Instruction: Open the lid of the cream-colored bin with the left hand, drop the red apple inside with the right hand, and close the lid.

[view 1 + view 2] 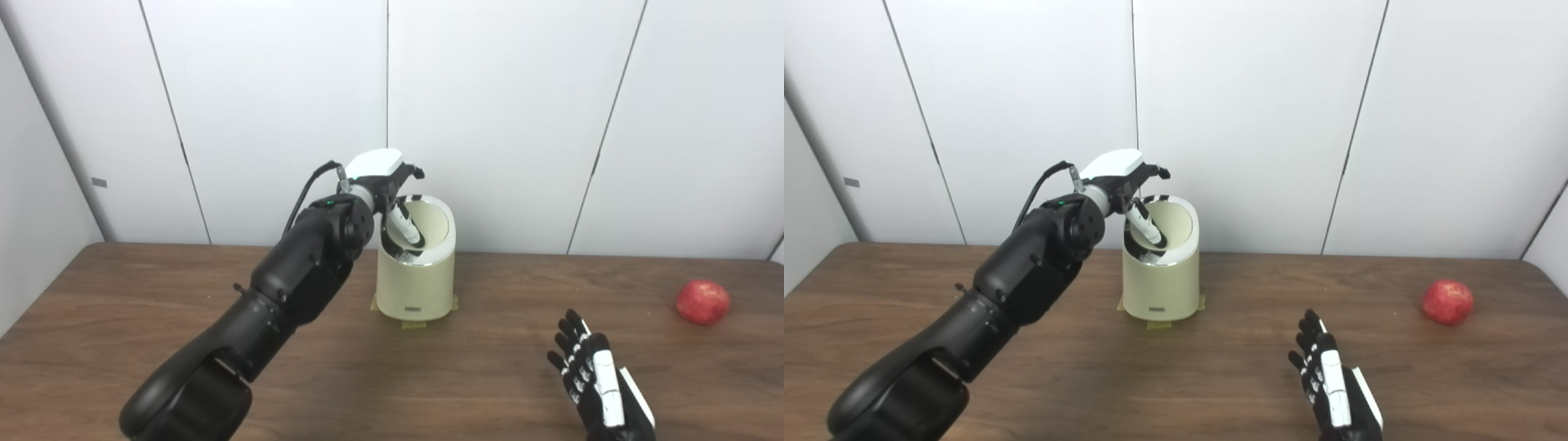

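Observation:
The cream-colored bin (416,288) stands at the middle of the table. Its lid (433,225) is pushed inward, with the bin's slanted rim toward me. My left hand (383,174) is at the bin's top. Its thumb reaches down into the bin's opening and its fingers are in the air above the rim, so it pushes the lid without gripping it. The red apple (702,302) lies on the table at the far right, apart from both hands. My right hand (594,373) is open and empty low over the table at the front right, left of the apple.
The brown wooden table (122,294) runs across the view, with white wall panels close behind the bin. Yellow tape tabs (415,324) stick out under the bin's base. My left arm crosses the table's left half.

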